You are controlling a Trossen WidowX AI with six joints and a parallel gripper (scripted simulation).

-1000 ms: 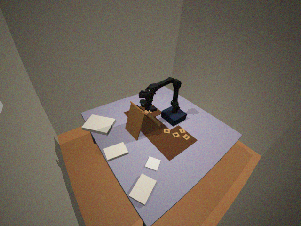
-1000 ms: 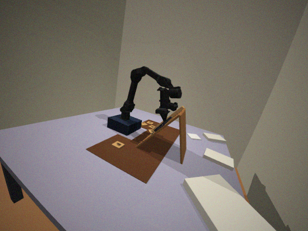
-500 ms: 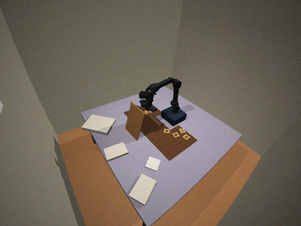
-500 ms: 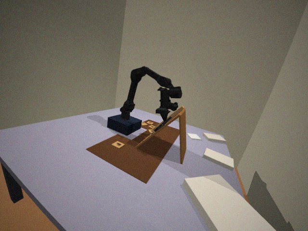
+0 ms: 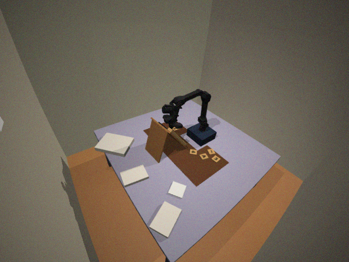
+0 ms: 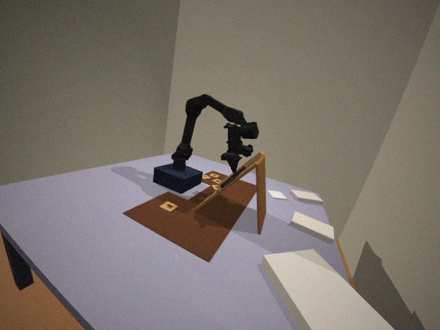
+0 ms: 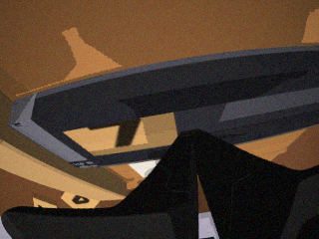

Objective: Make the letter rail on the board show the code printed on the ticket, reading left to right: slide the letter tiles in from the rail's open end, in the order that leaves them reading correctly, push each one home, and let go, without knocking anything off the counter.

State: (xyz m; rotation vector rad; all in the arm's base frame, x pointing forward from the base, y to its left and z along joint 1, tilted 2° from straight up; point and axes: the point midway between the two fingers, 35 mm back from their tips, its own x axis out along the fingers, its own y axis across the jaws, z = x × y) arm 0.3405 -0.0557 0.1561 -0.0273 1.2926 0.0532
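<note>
The wooden board (image 5: 156, 141) (image 6: 260, 199) (image 7: 199, 25) leans on the counter, with a dark letter rail (image 6: 227, 181) (image 7: 199, 72) across its sloping face. In the wrist view a tan tile (image 7: 105, 136) lies in the rail; its letter cannot be read. My gripper (image 6: 234, 172) (image 7: 190, 139) is shut and empty, its tips close at the rail, right of that tile in the wrist view. Contact cannot be told. Several loose tiles (image 5: 203, 156) (image 6: 214, 174) (image 7: 80, 200) lie on one brown mat. One tile (image 6: 168, 205) lies on the other side. No printed code is readable.
The brown mat (image 5: 194, 176) (image 6: 199, 245) runs under the board. The dark blue arm base (image 5: 201, 135) (image 6: 177, 179) stands beside it. Behind the board lie a small white card (image 5: 177, 189) (image 6: 277, 194) and pale slabs (image 5: 165, 219) (image 5: 134, 175) (image 5: 114, 143) near the counter's edge.
</note>
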